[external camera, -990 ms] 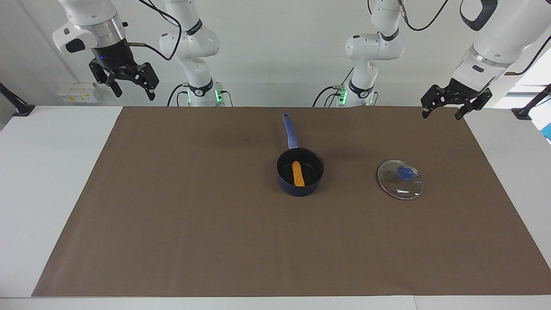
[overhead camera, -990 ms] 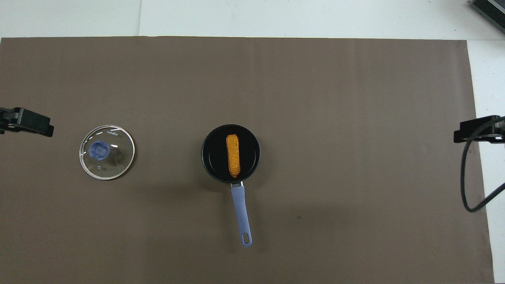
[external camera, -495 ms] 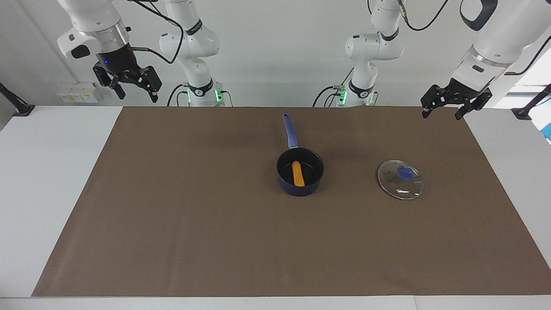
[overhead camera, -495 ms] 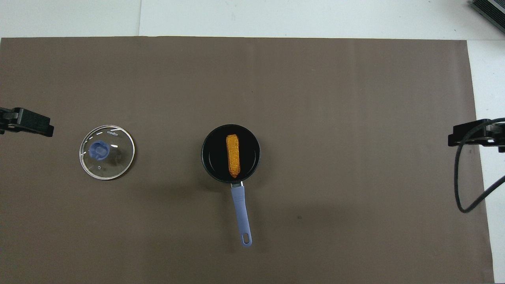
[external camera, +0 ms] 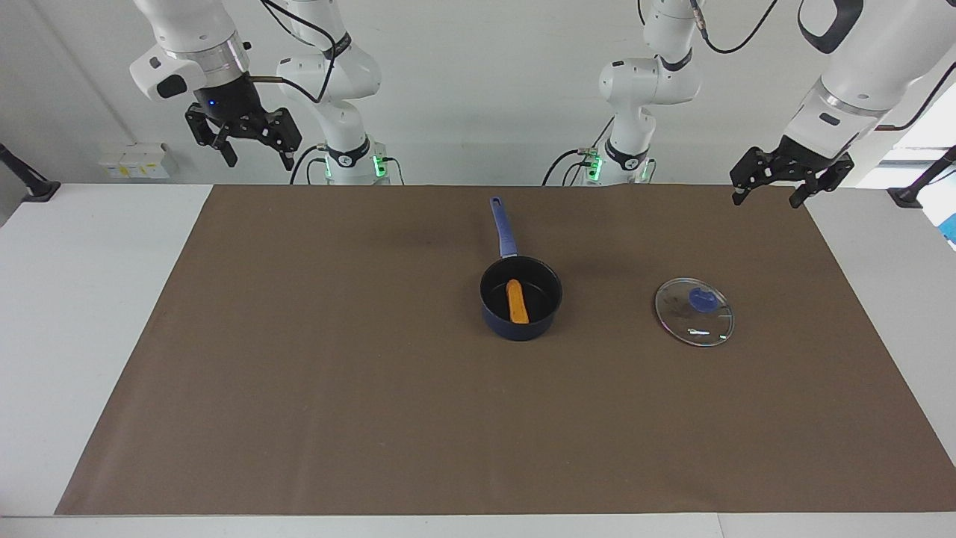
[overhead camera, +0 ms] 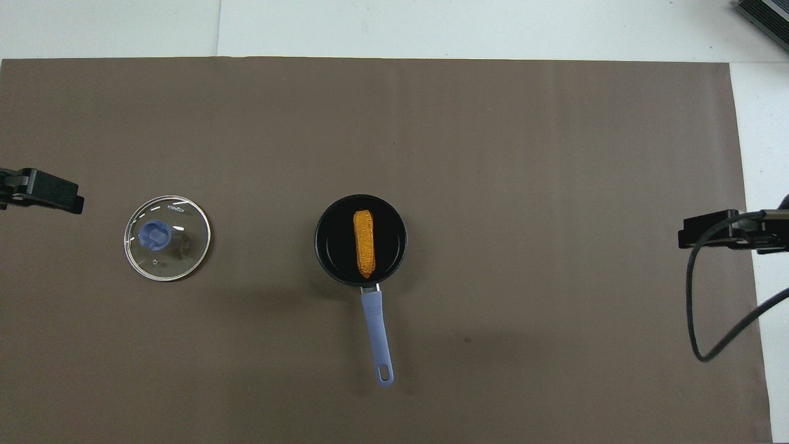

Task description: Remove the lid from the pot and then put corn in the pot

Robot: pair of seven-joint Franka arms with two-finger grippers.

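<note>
The dark blue pot (external camera: 523, 329) stands uncovered at the middle of the brown mat, its long handle (external camera: 503, 228) pointing toward the robots. The orange-yellow corn (external camera: 517, 301) lies inside it, also seen from overhead (overhead camera: 364, 243) in the pot (overhead camera: 327, 246). The glass lid (external camera: 694, 311) with its blue knob lies flat on the mat toward the left arm's end, seen from overhead too (overhead camera: 167, 237). My left gripper (external camera: 766, 200) is open and empty, raised over the mat's left end. My right gripper (external camera: 258, 161) is open and empty, raised high over the mat's right end.
The brown mat (external camera: 336, 388) covers most of the white table. A black cable (overhead camera: 703, 320) hangs from the right arm over the mat's edge. Black clamps (external camera: 30, 187) sit at both table ends.
My right gripper has swung from the table's end toward its own arm's base, still raised and open. The left arm, pot, corn and lid have not moved.
</note>
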